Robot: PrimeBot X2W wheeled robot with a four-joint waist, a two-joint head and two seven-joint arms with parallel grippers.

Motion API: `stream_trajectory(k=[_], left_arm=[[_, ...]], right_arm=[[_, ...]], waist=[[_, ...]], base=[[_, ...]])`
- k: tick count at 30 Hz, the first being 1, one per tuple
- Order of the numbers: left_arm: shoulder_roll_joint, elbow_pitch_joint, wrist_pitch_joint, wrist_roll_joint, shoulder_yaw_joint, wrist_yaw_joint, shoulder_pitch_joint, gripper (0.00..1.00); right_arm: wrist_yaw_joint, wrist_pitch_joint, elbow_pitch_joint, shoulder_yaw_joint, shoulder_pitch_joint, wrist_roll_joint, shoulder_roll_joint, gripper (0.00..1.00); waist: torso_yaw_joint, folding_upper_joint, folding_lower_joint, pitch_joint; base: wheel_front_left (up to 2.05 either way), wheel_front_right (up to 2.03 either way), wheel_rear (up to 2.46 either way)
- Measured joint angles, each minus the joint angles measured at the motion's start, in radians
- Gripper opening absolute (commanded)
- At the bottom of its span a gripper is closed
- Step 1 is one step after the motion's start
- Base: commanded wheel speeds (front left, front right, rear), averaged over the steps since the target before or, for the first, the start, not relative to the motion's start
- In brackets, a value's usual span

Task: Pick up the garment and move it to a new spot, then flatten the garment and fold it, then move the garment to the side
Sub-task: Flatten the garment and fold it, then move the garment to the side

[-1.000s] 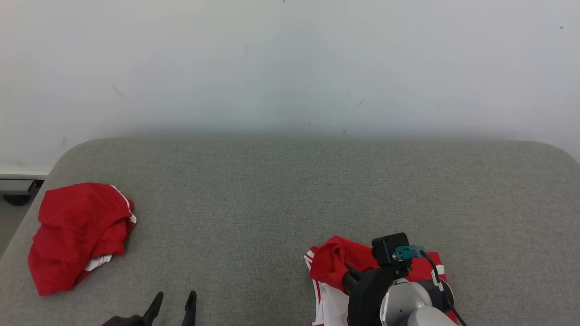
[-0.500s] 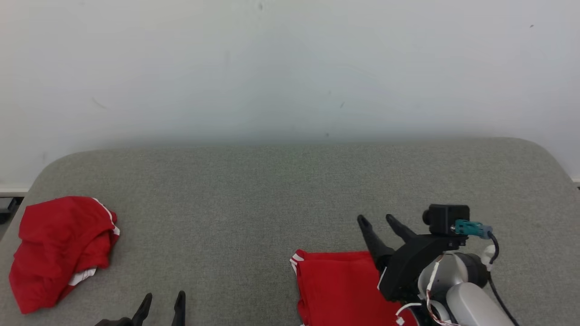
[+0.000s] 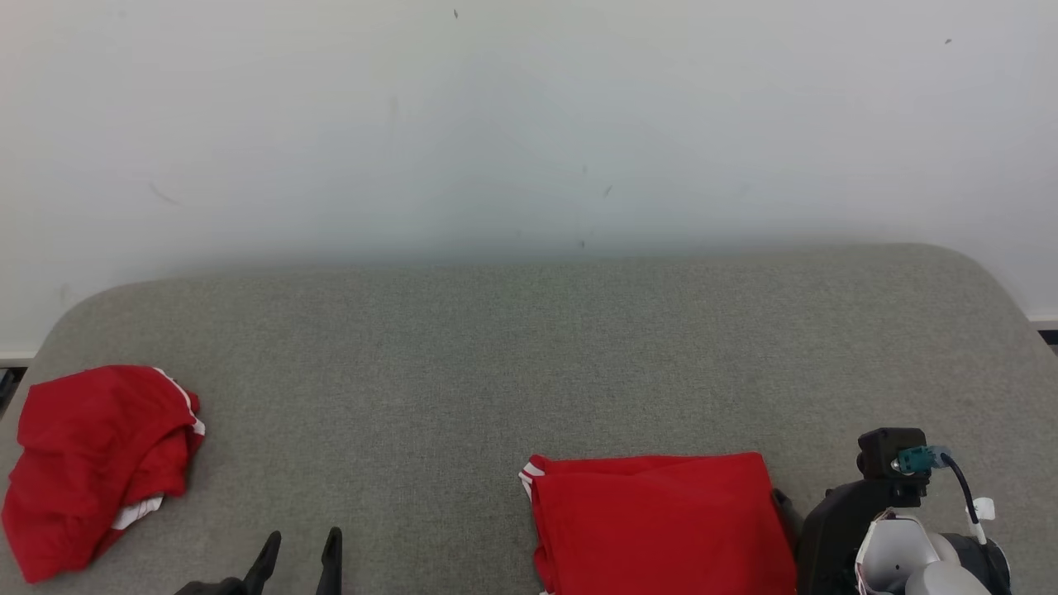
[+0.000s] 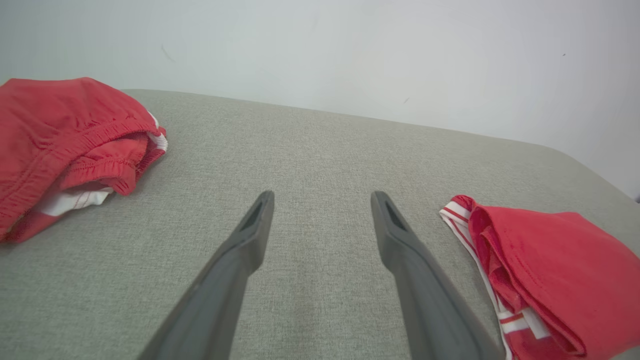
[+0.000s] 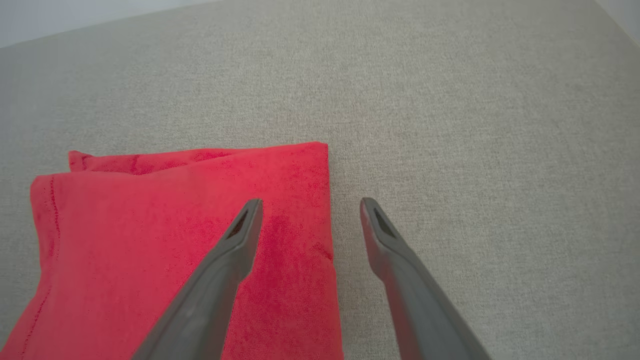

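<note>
The garment (image 3: 661,521), red with white trim, lies folded in a flat rectangle on the grey padded surface (image 3: 512,364), near its front edge. In the right wrist view my right gripper (image 5: 310,210) is open and holds nothing. One of its fingers hangs over the garment's (image 5: 175,240) right edge and the other over bare cloth beside it. My right wrist (image 3: 868,512) sits just right of the garment in the head view. My left gripper (image 3: 302,541) stands open and empty at the lower left, well left of the garment (image 4: 560,270).
A second red garment (image 3: 91,454), crumpled with white showing, lies at the surface's left end, also seen in the left wrist view (image 4: 55,135). A pale wall (image 3: 529,124) runs behind the surface. The surface's corners are rounded.
My right gripper has opened and let go of the garment, which now lies flat. The arm has drawn back to the lower right. The head camera has shifted.
</note>
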Motion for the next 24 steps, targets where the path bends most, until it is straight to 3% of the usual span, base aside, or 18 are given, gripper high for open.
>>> stream_trajectory(k=[10, 21, 23, 24], left_arm=[[0.001, -0.003, 0.01, 0.004, -0.027, -0.014, -0.01, 1.0], [0.005, -0.005, 0.018, 0.011, -0.035, -0.026, -0.026, 1.0], [0.007, -0.007, 0.017, 0.011, -0.035, -0.026, -0.026, 1.0], [0.008, -0.008, 0.017, 0.012, -0.035, -0.026, -0.026, 1.0]], right_arm=[[0.0, 0.162, 0.109, -0.001, -0.057, -0.004, -0.008, 1.0], [0.0, 0.252, 0.228, -0.059, -0.089, -0.01, 0.013, 1.0], [0.0, 0.256, 0.244, -0.072, -0.098, -0.01, 0.019, 0.89], [0.0, 0.257, 0.254, -0.08, -0.102, -0.01, 0.024, 0.68]], waist=[[0.035, 0.0001, 0.0, 0.03], [0.093, 0.0001, 0.0001, 0.053], [0.1, 0.0001, 0.0001, 0.058], [0.104, 0.0, 0.0001, 0.06]], base=[[0.0, 0.0, 0.0], [0.0, 0.0, 0.0], [0.0, 0.0, 0.0], [0.0, 0.0, 0.0]])
